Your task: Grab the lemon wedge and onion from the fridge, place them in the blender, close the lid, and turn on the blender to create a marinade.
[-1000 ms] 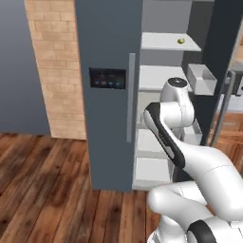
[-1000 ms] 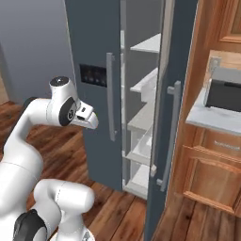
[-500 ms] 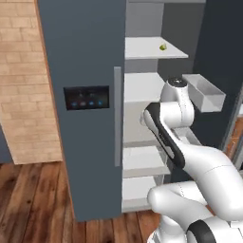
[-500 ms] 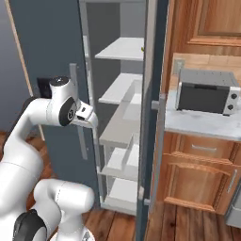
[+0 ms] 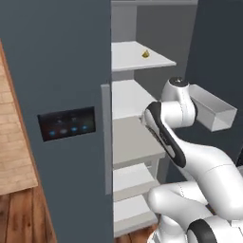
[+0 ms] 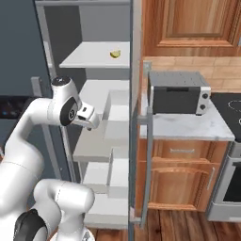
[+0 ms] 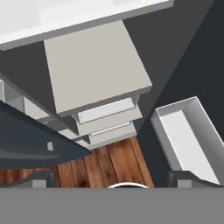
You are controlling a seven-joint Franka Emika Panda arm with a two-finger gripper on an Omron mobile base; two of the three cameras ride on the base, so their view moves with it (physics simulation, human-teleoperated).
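Kitchen-wise, we're parked right at the fridge point(image 5: 61, 95), slate-grey doors swung open, pale grey shelves point(image 6: 101, 141) stacked inside, wood-plank floor point(image 7: 109, 164) below. Our gripper point(image 6: 92, 123) sits at mid-shelf height just in front of the shelves, fingers spread wide apart, holding nothing. A small yellow wedge-shaped thing, we'd say the lemon wedge point(image 6: 115, 54), lies on the upper shelf, well above the gripper and further back. Off to the gripper's right there's a dark boxy microwave point(image 6: 178, 92) on a pale marbled counter point(image 6: 188, 127), with warm wooden cabinets point(image 6: 183, 164) around it. A rectangular grey door bin point(image 7: 188, 135) hangs beside the gripper.
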